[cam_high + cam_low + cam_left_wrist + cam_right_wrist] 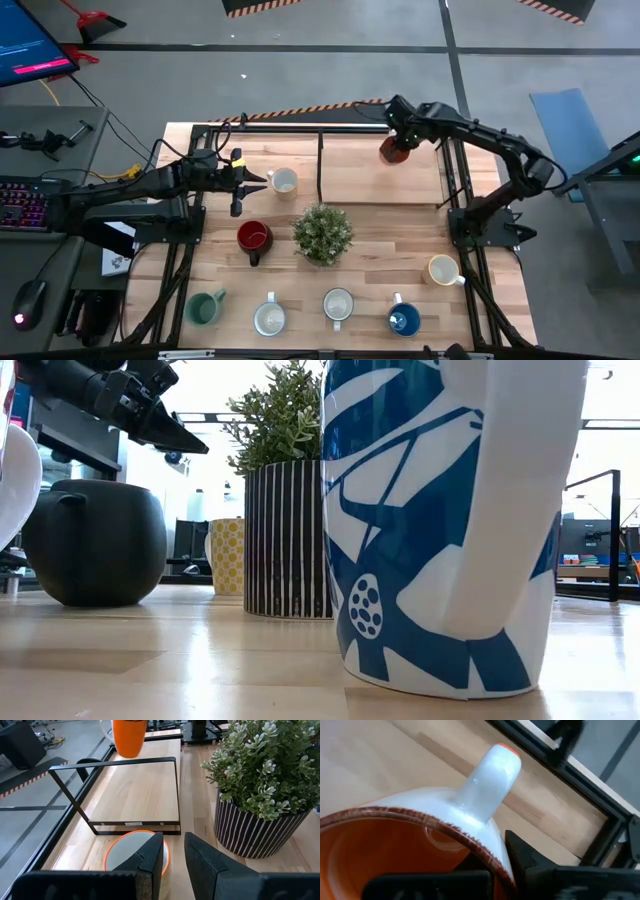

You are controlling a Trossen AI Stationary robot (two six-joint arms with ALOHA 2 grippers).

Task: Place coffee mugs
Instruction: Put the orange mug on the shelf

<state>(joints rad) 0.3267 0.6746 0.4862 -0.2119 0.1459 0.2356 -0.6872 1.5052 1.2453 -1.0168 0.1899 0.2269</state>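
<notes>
My right gripper point(398, 143) is shut on an orange mug point(392, 151) over the table's far right part. The same orange mug point(129, 737) shows in the left wrist view, and in the right wrist view it is an orange-lined mug point(395, 845). My left gripper point(262, 181) is open, its fingers point(150, 857) just short of a white mug with an orange rim point(134, 851) standing on its base. Red point(254, 237), green point(205, 307), two white point(269, 318) point(338, 304), blue point(404, 319) and cream point(444, 269) mugs stand on the table. My right gripper holds the orange mug by its rim point(475, 837), right beside the white handle point(490, 775). One finger point(530, 857) is outside the wall and the other is inside the cup. It comes from above. The mug is upright and lifted clear of the table.
A spiky potted plant point(322, 232) in a striped pot point(285, 535) stands mid-table. A black metal frame point(125, 795) lies on the far part of the table, under the orange mug. In the low view the blue-patterned mug point(450, 530) fills the near ground.
</notes>
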